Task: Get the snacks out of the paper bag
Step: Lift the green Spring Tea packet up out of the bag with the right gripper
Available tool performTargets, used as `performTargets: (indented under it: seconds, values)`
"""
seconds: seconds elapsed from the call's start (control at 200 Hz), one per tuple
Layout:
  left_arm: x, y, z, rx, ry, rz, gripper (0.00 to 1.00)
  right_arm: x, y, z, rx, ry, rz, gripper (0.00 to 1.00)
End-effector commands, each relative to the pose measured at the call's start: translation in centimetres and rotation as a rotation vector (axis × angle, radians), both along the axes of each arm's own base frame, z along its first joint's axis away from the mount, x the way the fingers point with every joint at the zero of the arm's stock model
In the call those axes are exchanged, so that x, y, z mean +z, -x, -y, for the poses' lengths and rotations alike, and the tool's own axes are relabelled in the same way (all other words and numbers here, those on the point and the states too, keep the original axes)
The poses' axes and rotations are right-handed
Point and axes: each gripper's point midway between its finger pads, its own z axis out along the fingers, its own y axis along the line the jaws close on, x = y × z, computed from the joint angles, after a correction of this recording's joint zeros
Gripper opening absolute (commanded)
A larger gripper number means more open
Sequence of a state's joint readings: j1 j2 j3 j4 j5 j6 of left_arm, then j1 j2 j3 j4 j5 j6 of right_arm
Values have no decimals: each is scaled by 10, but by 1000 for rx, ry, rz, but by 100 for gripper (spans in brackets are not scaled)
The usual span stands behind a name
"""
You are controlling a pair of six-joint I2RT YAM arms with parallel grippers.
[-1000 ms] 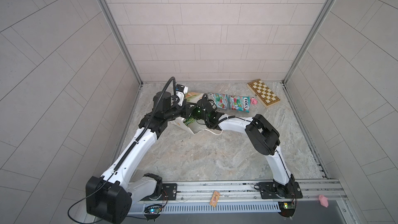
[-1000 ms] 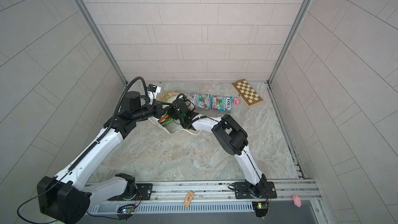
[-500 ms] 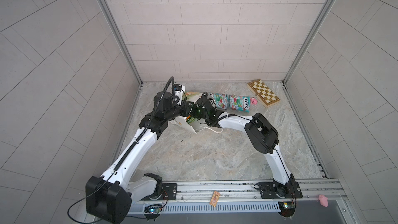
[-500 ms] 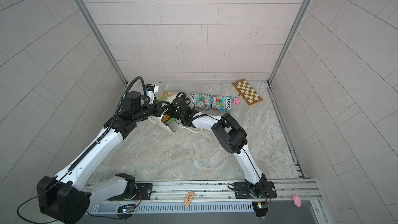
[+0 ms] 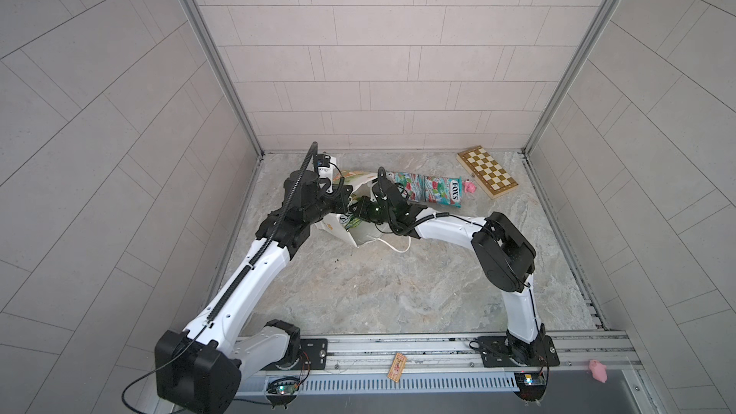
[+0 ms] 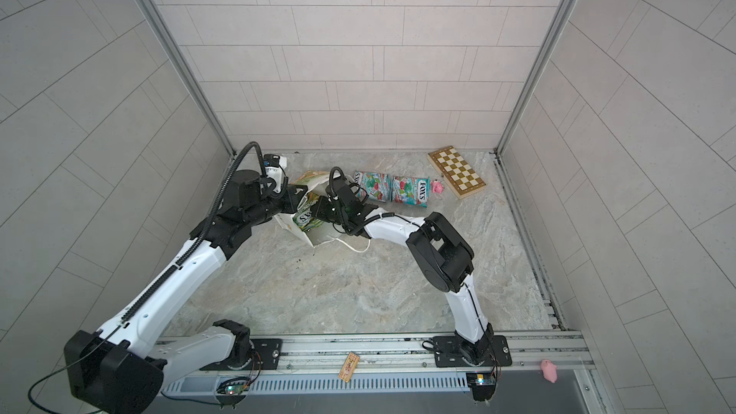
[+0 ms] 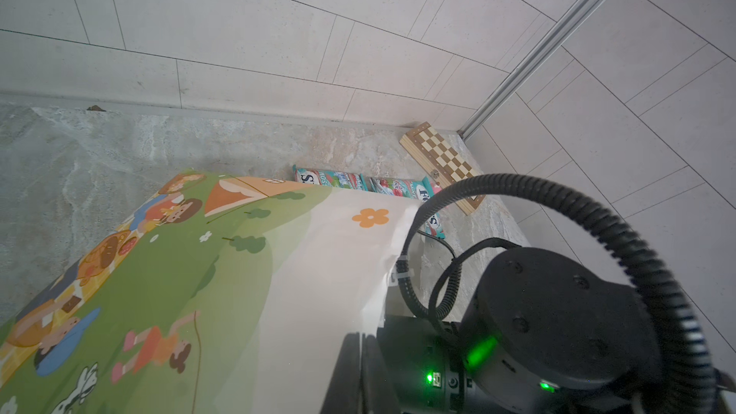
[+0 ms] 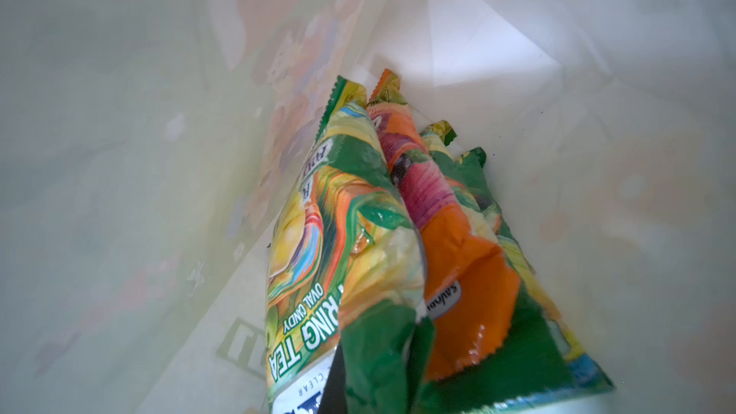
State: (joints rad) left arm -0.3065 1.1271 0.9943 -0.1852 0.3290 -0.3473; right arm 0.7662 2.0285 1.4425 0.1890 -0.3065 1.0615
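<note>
The white paper bag (image 5: pixel 338 229) leans at the back left with its mouth toward the right arm. My left gripper (image 7: pixel 361 342) is shut on the bag's rim (image 7: pixel 370 272) and holds the mouth up. My right gripper (image 8: pixel 378 364) reaches into the mouth (image 6: pixel 316 209) and is shut on the edge of a green-yellow snack packet (image 8: pixel 338 232). An orange-pink packet (image 8: pixel 458 272) and more green-yellow ones (image 8: pixel 470 161) lie beside it inside the bag. Two teal packets (image 5: pixel 406 185) (image 5: pixel 442 191) lie on the floor behind the bag.
A folded wooden chessboard (image 5: pixel 486 172) lies in the back right corner, with a small pink pig (image 5: pixel 469 186) next to the teal packets. The bag's white cord handle (image 5: pixel 398 246) trails on the floor. Another pink pig (image 5: pixel 598 369) and a small card (image 5: pixel 397 368) lie by the front rail.
My right gripper has closed on the green-yellow packet inside the bag and shifted slightly back. The left gripper keeps its hold on the rim.
</note>
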Motion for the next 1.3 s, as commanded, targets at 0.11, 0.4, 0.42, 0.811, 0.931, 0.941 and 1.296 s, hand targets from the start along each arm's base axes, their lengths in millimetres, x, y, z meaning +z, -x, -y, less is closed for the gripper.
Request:
performTargets:
  seconds: [0.11,0.4,0.42,0.811,0.931,0.941,1.296]
  values:
    - [8,2,-6,25,-11,20,0,45,17,12,55,19,87,0]
    - [9,3,-5,19,-7,21,0,81,38,33,90,53,160,0]
    - [9,2,-5,21,-8,20,0,83,40,35,96,55,166,0]
    - [8,2,-5,24,-8,17,0,145,83,66,226,110,330,0]
    - [6,1,-5,25,-10,11,0,163,95,80,251,133,375,0]
    - [6,1,-5,24,-10,11,0,165,96,82,254,135,381,0]
    - [8,2,-4,16,-6,11,0,211,113,159,167,200,485,0]
